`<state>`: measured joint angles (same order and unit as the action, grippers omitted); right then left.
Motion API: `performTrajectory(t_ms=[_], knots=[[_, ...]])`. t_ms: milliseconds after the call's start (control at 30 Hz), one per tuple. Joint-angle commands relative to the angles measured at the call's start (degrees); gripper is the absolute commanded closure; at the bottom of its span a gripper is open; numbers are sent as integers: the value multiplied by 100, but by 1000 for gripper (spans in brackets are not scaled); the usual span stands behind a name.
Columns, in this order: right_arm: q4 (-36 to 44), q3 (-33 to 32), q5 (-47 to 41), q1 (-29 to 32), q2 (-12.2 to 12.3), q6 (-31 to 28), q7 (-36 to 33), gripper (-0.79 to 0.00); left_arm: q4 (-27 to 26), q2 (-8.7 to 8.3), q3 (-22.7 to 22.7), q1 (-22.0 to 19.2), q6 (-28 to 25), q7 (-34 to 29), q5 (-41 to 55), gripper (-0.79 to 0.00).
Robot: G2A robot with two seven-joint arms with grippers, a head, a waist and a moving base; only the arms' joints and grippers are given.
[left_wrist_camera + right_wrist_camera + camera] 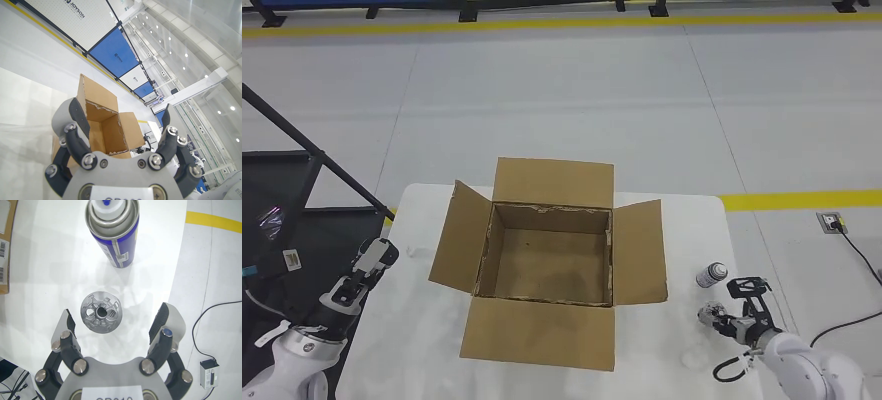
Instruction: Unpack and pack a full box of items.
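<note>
Metal hub (101,316), we note, lies in the wide gap of the right claw (116,311), can (113,234) upright just beyond; left claw (121,106) also wide, box (111,130) ahead of it.

Count in progress for the white counter (682,340), which is carrying three things in all.
- Brown cardboard box (552,182): one, showing four flaps.
- Blue cylindrical spray can with a silver metal rim and white nozzle (115,237): one.
- Silver round machined metal hub with a centre hole (102,314): one.
- Grey two-fingered end effectors: two, counting the left end effector (121,108) and the right end effector (115,308).
- Small grey socket box (209,374), lying on the floor: one, with one black cable (196,332).
</note>
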<state>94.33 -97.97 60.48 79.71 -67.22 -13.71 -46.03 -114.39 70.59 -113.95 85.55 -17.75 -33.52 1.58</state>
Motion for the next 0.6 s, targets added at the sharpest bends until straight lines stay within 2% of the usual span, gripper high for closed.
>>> performTrajectory(t_ms=[0, 100, 200, 267, 333, 567], knots=[[-39, 67, 10, -34, 5, -16, -10, -727, 0, 0, 0, 0, 0, 0, 0, -785], [-101, 151, -44, -83, 17, -162, -57, -382, 0, 0, 0, 0, 0, 0, 0, -785], [-178, 146, -155, -142, 42, -369, -120, -305, 0, 0, 0, 0, 0, 0, 0, -785], [-194, 131, -194, -160, 57, -419, -139, -95, 0, 0, 0, 0, 0, 0, 0, -785], [-171, 99, -242, -156, 72, -456, -148, 0, 0, 0, 0, 0, 0, 0, 0, -785], [348, -330, -359, 60, 134, -282, 2, 0, 0, 0, 0, 0, 0, 0, 0, -785]])
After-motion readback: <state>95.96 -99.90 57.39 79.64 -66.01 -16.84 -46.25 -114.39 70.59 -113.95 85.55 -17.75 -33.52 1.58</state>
